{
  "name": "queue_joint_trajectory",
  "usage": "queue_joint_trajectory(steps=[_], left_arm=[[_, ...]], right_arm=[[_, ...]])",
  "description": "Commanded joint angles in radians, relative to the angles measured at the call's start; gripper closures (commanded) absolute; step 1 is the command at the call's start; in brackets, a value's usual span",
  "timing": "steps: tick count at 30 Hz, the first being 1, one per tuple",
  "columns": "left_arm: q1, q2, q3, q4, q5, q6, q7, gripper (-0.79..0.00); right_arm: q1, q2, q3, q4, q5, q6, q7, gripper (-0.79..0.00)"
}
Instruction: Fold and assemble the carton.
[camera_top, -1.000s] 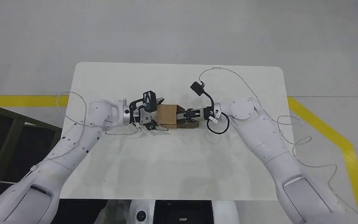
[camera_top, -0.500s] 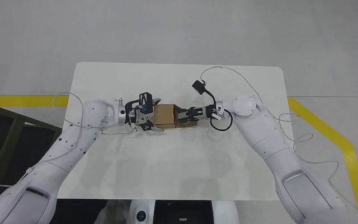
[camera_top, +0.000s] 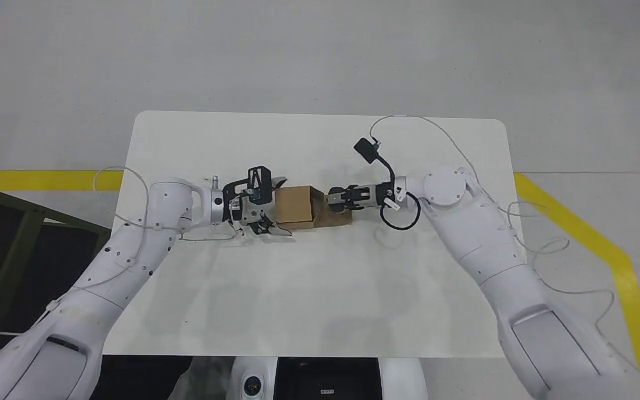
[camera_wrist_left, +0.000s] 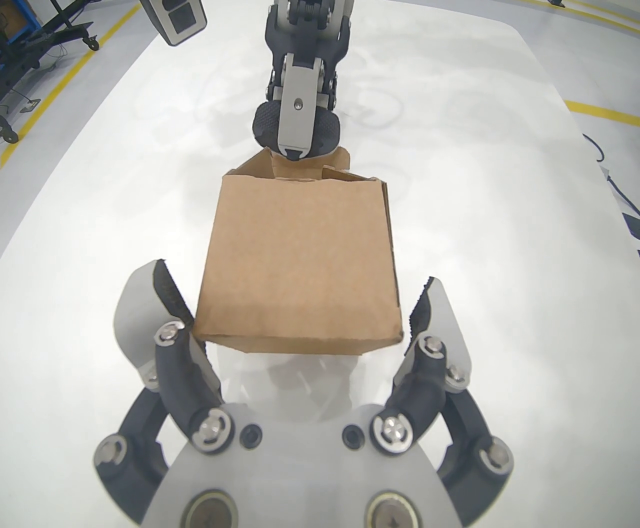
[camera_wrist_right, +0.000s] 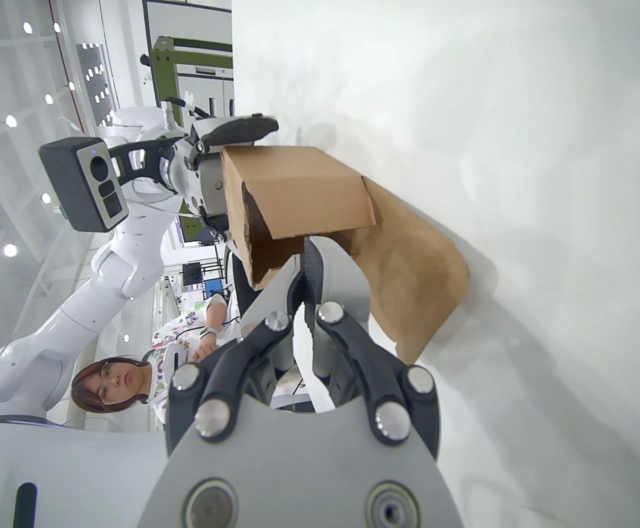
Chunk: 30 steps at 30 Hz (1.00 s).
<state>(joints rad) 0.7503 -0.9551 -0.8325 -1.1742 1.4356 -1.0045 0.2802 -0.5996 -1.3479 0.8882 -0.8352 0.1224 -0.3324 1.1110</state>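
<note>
Over the last second the right arm (camera_top: 480, 240) has swung its elbow outward above the white table (camera_top: 450, 300), while the carton (camera_top: 297, 205) stays near the table's middle. The brown carton is held up off the table by the left gripper, between both arms, with one long flap (camera_wrist_right: 420, 280) sticking out above the tabletop at its open end. The left gripper (camera_wrist_left: 295, 279) is spread wide, its fingers flanking the carton's closed end. The right gripper (camera_wrist_right: 304, 250) has its fingers pressed together, tip at the open end.
</note>
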Motion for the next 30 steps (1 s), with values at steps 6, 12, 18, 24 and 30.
queue_joint_trajectory(steps=[6,12,18,24,30], left_arm=[[0.003,-0.003,-0.008,0.007,-0.01,0.0,-0.012,-0.785],[0.0,-0.008,-0.011,0.013,-0.016,0.0,-0.019,-0.785],[-0.003,-0.013,-0.012,0.02,-0.018,-0.004,-0.024,-0.785],[-0.006,-0.015,-0.018,0.028,-0.012,-0.005,-0.022,-0.785],[-0.003,-0.017,-0.022,0.031,-0.008,-0.003,-0.02,-0.785]], right_arm=[[0.047,-0.043,-0.066,0.069,0.041,-0.034,0.009,0.0],[0.069,-0.073,-0.104,0.1,0.085,-0.06,0.045,0.0],[0.076,-0.093,-0.126,0.128,0.119,-0.071,0.075,0.0],[0.1,-0.083,-0.095,0.162,0.133,-0.089,0.115,0.0],[0.086,-0.056,-0.052,0.138,0.118,-0.071,0.131,0.0]])
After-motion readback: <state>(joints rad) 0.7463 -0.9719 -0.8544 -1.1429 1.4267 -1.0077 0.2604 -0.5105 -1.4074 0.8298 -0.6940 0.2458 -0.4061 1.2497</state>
